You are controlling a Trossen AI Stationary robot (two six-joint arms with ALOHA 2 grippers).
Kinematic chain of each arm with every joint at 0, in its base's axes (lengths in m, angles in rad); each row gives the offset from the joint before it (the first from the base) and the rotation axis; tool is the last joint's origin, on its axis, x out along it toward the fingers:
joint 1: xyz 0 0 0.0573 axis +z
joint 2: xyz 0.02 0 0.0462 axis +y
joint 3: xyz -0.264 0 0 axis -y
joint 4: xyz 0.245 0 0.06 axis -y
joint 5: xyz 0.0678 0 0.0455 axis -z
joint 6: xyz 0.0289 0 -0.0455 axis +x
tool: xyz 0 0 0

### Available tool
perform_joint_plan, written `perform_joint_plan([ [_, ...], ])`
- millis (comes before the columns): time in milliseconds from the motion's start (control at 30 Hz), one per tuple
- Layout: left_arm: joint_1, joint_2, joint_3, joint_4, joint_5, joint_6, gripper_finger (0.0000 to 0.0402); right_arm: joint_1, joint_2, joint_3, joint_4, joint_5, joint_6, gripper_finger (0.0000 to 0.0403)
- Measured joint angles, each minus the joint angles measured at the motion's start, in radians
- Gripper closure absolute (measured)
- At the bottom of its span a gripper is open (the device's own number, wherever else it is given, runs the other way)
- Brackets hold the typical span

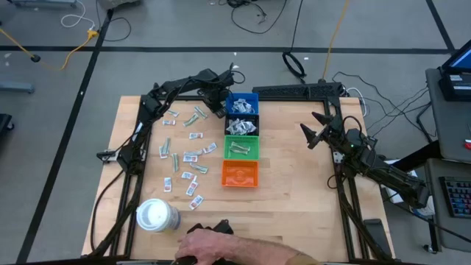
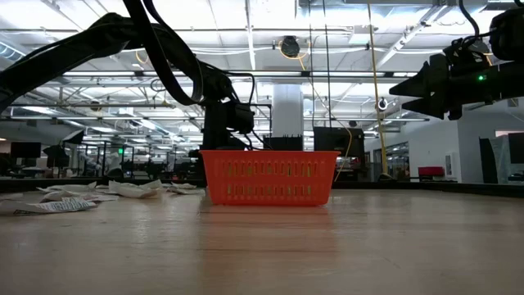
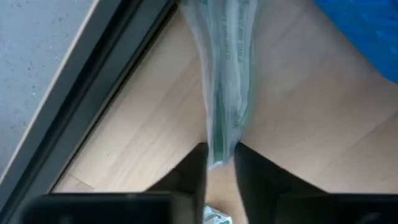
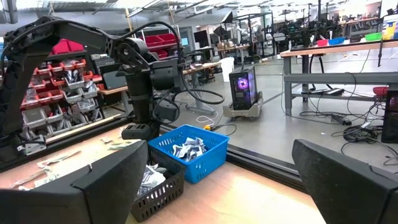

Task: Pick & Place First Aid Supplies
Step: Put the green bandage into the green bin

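We see the left arm stretched out toward twelve o'clock, wrist bent down, its left gripper (image 1: 218, 110) low at the far edge of the surface. From its own wrist camera we see the two dark fingers (image 3: 194, 171) pinched close on a slim pale green-grey wrapper (image 3: 225, 81) that stands up between them. Over at three o'clock we find the right arm waiting, raised, its right gripper (image 1: 315, 130) aimed toward nine o'clock with fingers spread wide.

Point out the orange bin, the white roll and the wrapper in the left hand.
orange bin (image 1: 240, 174), high view, its floor.
white roll (image 1: 156, 215), high view, its top.
wrapper (image 3: 225, 68), left wrist view, its middle.
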Motion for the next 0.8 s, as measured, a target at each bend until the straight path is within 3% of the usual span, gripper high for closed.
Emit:
perform_joint_plan([
  [167, 0.000, 0.000, 0.000, 0.000, 0.001, 0.000, 0.0391, 0.000, 0.000, 0.000, 0.000, 0.000, 0.000, 0.0009],
  [600, 0.012, -0.093, -0.007, -0.145, -0.064, 0.006, 0.0400, 0.000, 0.000, 0.000, 0.000, 0.000, 0.000, 0.0009],
  [800, -0.011, -0.236, -0.124, -0.142, -0.064, 0.025, 0.0400, 0.000, 0.000, 0.000, 0.000, 0.000, 0.000, 0.0009],
])
